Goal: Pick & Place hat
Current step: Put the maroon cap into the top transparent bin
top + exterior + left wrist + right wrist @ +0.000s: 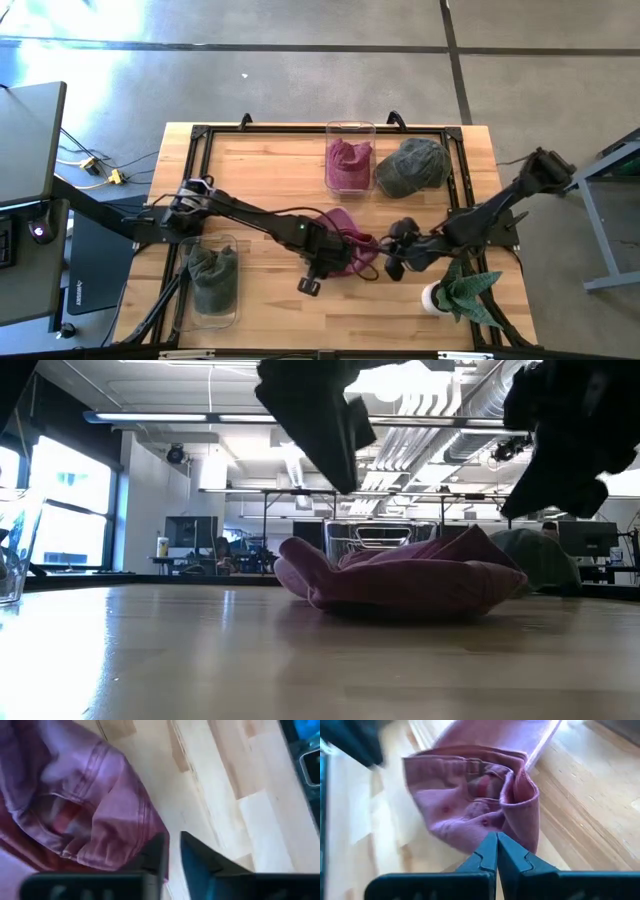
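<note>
I saw the wooden table (pixel 270 175) fill the middle of the high view. The pink hat (pixel 343 247) lay crumpled just below the middle of that frame. The left gripper (pixel 312 278) was at its lower left edge, fingers a little apart and holding nothing. The right gripper (pixel 392 250) was just to its right, fingers pressed together, empty. I could read no writing anywhere.
</note>
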Robot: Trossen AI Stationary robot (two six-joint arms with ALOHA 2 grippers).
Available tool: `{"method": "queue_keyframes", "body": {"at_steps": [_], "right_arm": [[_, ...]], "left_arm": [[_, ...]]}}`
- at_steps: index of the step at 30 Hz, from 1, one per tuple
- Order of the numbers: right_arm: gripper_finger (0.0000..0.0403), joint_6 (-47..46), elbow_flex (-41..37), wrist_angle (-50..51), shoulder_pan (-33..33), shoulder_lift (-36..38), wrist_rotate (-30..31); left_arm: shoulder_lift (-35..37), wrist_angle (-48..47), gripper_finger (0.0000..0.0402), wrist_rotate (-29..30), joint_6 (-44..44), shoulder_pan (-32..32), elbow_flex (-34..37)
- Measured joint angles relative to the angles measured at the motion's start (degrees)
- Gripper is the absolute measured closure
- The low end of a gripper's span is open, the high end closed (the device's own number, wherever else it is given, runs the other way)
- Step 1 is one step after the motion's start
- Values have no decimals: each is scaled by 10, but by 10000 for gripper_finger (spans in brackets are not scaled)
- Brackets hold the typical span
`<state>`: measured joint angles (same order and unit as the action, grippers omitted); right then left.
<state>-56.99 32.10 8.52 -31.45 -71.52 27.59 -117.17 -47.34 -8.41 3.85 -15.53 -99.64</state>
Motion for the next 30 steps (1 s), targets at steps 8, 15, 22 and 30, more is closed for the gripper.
{"method": "queue_keyframes", "body": {"at_steps": [8,15,22,30], "right_arm": [[403,4,0,17,-41,60,30],[403,7,0,12,-47,68,21],[403,46,0,-2,-47,67,9],[402,59,0,-9,-47,66,-2]], "left_arm": [[-1,104,164,46,3,1,43],[-1,112,96,36,-12,1,92],[-1,113,132,11,-10,-6,132],[-1,138,256,12,32,-25,146]]}}
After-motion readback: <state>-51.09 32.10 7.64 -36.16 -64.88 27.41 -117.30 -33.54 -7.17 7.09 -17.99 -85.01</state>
